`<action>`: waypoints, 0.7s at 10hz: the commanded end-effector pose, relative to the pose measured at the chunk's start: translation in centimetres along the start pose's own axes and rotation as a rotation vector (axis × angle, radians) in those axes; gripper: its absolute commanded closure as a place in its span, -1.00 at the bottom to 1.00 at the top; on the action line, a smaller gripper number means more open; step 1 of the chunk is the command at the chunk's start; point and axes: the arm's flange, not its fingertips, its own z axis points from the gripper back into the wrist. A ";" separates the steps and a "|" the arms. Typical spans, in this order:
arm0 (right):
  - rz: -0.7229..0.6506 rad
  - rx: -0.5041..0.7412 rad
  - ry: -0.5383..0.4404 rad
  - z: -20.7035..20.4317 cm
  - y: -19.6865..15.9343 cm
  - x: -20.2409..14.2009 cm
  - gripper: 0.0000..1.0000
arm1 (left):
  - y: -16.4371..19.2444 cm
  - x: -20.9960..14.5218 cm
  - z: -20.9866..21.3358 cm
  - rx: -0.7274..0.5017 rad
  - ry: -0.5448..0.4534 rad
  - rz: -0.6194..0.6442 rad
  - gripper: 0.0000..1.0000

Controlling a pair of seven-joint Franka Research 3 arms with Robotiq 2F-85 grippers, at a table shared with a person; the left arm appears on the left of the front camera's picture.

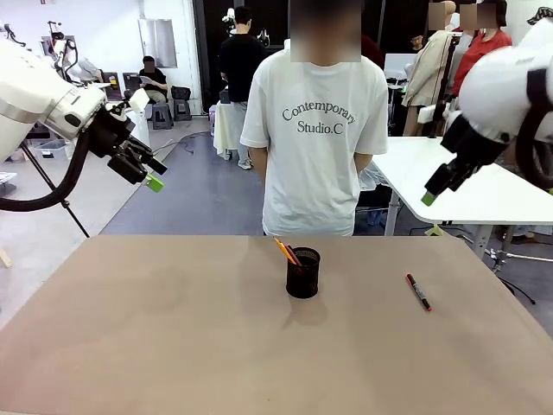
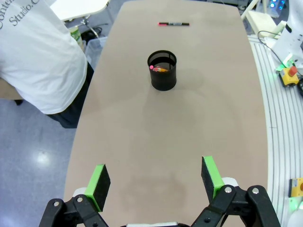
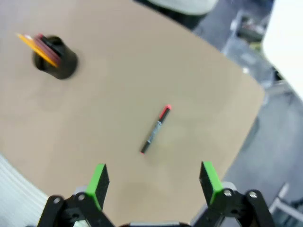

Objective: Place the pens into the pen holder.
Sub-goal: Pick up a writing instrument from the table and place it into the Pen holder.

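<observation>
Bare tan table (image 1: pixel 173 346) nearest, wide free surface up front. Black mesh pen holder (image 1: pixel 303 272) upright mid-table, yellow-orange pencil (image 1: pixel 282 250) and reddish-pink pen (image 1: pixel 292 255) leaning inside. Red-and-black marker (image 1: pixel 418 291) flat on table, well right of holder, near right edge, open room all round. Left gripper (image 1: pixel 149 171) raised high off left edge, jaws spread, empty. Right gripper (image 1: pixel 434 188) raised over right side, released, empty, marker below. Person (image 1: pixel 315 130) standing at far edge.
</observation>
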 end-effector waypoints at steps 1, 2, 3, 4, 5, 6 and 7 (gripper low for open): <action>-0.106 -0.033 0.073 -1.0 0.3 -0.2 -1.00 | 0.0 0.3 0.3 -0.008 0.009 0.012 -1.00; -0.120 -0.045 0.089 -1.8 -0.3 -0.2 -1.00 | 0.0 0.3 0.3 -0.008 0.009 0.012 -1.00; -0.116 -0.034 0.117 -2.6 -0.4 -0.6 -1.00 | 0.0 0.3 0.3 -0.008 0.009 0.012 -1.00; -0.099 0.001 0.076 -2.7 -0.6 -1.0 -1.00 | 0.0 0.3 0.3 -0.008 0.009 0.012 -1.00; -0.100 -0.024 0.089 -2.8 -0.4 -0.9 -1.00 | 0.0 0.3 0.3 -0.008 0.009 0.012 -1.00; -0.100 -0.024 0.089 -2.8 -0.4 -0.9 -1.00 | 0.0 0.3 0.3 -0.008 0.009 0.012 -1.00; -0.100 -0.024 0.089 -2.8 -0.4 -0.9 -1.00 | 0.0 0.3 0.3 -0.008 0.009 0.012 -1.00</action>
